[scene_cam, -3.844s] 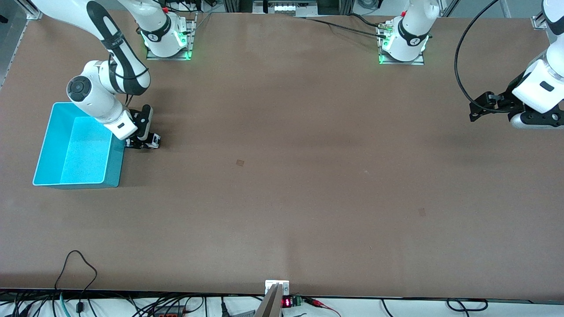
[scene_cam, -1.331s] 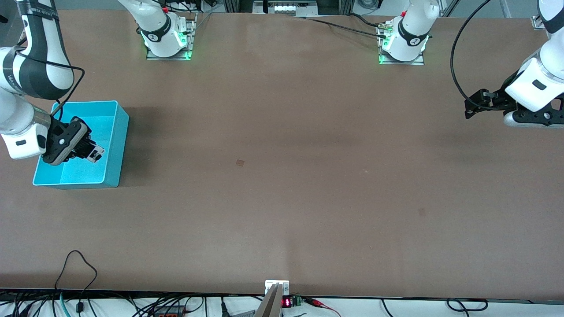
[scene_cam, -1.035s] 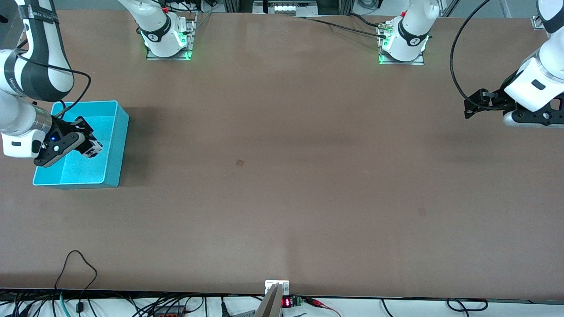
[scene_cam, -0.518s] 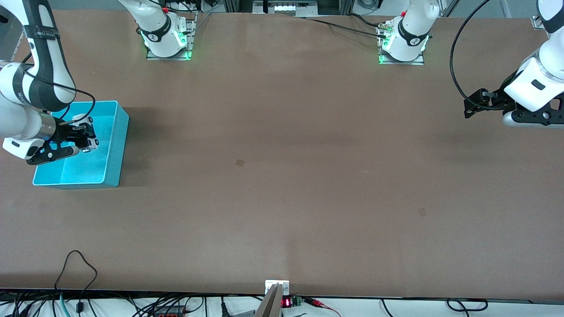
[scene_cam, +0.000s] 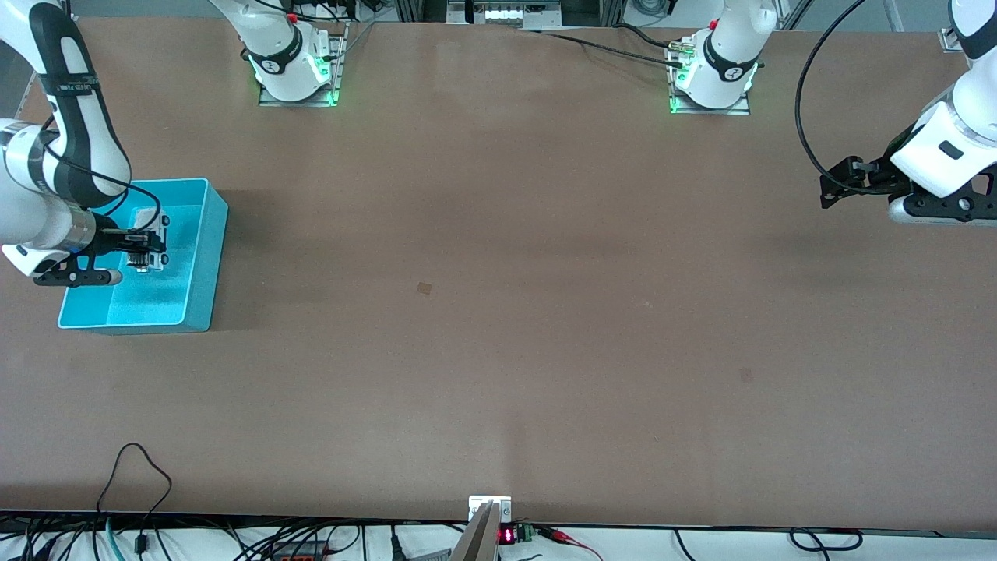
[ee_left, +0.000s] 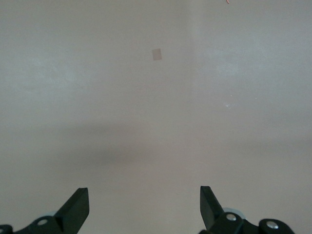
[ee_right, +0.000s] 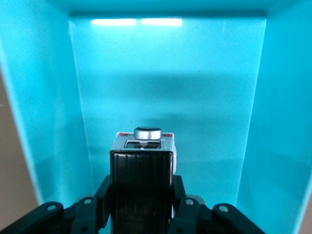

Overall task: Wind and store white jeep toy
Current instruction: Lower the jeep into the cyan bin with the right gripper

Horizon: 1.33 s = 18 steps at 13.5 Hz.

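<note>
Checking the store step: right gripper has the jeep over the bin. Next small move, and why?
Probably lower a little, then open. The right gripper is shut on the white jeep toy, which hangs inside the walls of the turquoise bin; the floor shows clear beneath it. The left gripper waits open at its end of the table.

Right gripper (scene_cam: 144, 251) holds white jeep toy (scene_cam: 148, 234) over turquoise bin (scene_cam: 204, 257).

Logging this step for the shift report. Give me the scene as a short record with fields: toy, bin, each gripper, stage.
toy: small boxy white jeep toy with black rear roof, held over the bin's inside
bin: open turquoise plastic bin, at the right arm's end of the table
right gripper: right gripper shut on the jeep, over the bin
left gripper: left gripper open, empty, waiting over bare brown table
stage: jeep not yet released
</note>
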### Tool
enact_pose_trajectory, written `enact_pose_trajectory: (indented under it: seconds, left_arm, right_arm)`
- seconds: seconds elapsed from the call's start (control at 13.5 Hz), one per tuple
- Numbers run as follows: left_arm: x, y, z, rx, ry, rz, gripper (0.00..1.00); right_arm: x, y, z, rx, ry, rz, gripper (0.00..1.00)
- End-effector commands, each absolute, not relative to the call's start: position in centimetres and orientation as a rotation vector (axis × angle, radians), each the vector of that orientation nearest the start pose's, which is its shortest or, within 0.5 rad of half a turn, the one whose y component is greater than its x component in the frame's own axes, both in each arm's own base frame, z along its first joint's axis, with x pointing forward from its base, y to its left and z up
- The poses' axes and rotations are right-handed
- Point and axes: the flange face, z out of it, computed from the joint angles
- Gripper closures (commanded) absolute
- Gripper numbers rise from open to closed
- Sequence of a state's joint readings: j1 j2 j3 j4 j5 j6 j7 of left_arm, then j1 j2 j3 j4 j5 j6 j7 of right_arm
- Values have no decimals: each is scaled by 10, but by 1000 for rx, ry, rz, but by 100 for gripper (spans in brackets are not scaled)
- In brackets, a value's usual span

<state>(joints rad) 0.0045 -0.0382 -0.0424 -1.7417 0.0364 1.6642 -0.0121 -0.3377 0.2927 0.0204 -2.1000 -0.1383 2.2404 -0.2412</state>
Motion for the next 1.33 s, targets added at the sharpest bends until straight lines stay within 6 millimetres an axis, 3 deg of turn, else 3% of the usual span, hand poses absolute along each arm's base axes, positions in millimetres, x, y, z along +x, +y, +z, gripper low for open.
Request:
enact_pose_trajectory:
  seconds: [0.0, 0.22, 0.37, 0.44, 0.59, 0.89, 1.11, 1.26]
  left_arm:
    - [546, -18, 580, -3116, 41, 66, 0]
    - [546, -18, 580, -3116, 44, 69, 0]
    - [546, -18, 581, -3117, 48, 64, 0]
    - [547, -15, 579, -3117, 41, 69, 0]
    - [546, -15, 580, -3117, 41, 69, 0]
    - [547, -15, 579, -3117, 44, 69, 0]
    - [546, -14, 580, -3117, 41, 71, 0]
    - [542, -11, 577, -3115, 29, 121, 0]
  right_arm:
    - [513, -187, 244, -3203, -9, 221, 100]
    - [504, -186, 213, -3199, -12, 179, 100]
    - [502, -187, 209, -3197, -17, 182, 99]
    - [503, -188, 211, -3199, -21, 177, 57]
    - [504, -187, 218, -3203, -39, 165, 0]
    - [517, -189, 276, -3227, -82, 146, 0]
    - [543, -178, 344, -3233, -165, 212, 0]
    - [564, -159, 390, -3241, -230, 218, 0]
